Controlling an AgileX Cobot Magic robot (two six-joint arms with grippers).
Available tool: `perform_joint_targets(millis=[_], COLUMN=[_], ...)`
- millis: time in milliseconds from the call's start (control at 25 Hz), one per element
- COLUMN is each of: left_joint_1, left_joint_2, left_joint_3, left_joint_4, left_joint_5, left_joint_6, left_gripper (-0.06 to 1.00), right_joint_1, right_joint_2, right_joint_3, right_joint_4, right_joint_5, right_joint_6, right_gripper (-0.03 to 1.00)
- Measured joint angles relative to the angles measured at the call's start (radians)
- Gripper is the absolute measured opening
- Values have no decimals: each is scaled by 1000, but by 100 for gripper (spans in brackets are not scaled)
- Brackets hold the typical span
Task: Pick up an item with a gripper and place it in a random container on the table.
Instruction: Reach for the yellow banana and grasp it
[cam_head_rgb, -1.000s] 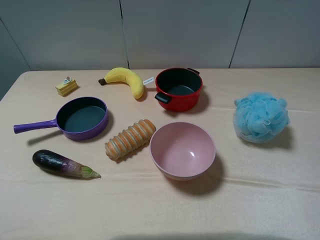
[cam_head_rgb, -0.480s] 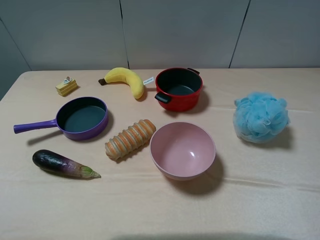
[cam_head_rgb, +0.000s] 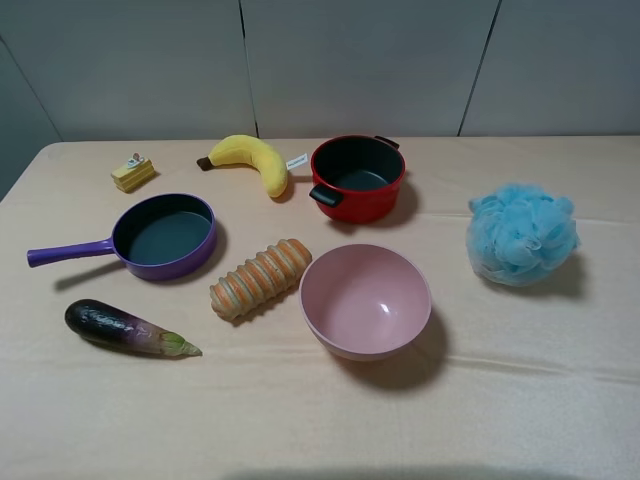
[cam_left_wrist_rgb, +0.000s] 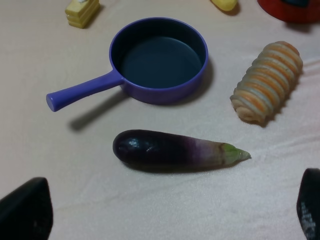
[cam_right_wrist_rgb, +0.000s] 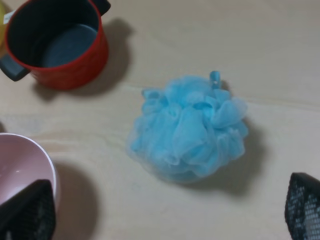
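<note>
The yellow plush banana (cam_head_rgb: 252, 159) with a dark stem tip and a white tag lies at the back of the beige table (cam_head_rgb: 520, 400), just left of the red pot; its tip (cam_left_wrist_rgb: 224, 4) shows in the left wrist view. The pale pink bowl (cam_head_rgb: 365, 299) stands empty at the middle front; its rim (cam_right_wrist_rgb: 25, 165) shows in the right wrist view. Neither arm shows in the high view. My left gripper (cam_left_wrist_rgb: 170, 210) is open and empty, above the table near the eggplant. My right gripper (cam_right_wrist_rgb: 165, 212) is open and empty near the blue sponge.
A red two-handled pot (cam_head_rgb: 357, 177) stands behind the bowl. A purple frying pan (cam_head_rgb: 160, 235), a purple eggplant (cam_head_rgb: 125, 328) and a striped bread roll (cam_head_rgb: 260, 277) lie at the left. A small yellow cake piece (cam_head_rgb: 133, 173) sits back left. A blue bath sponge (cam_head_rgb: 521, 233) lies right.
</note>
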Motion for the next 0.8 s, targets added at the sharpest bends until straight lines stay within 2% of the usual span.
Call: perform_joint_targets(millis=[160, 440, 800], left_joint_1=[0, 0, 0], left_joint_2=[0, 0, 0], left_joint_3=[0, 0, 0], left_joint_4=[1, 1, 0], left_joint_5=[0, 0, 0], left_joint_6=[0, 0, 0], left_gripper=[99, 99, 99], right_joint_1=[33, 168, 298], right_joint_2=[107, 309, 572], right_joint_3=[-79, -236, -437], right_joint_4=[1, -36, -50], right_joint_5=[9, 13, 17], right_joint_6=[0, 0, 0], right_gripper=[69, 69, 69])
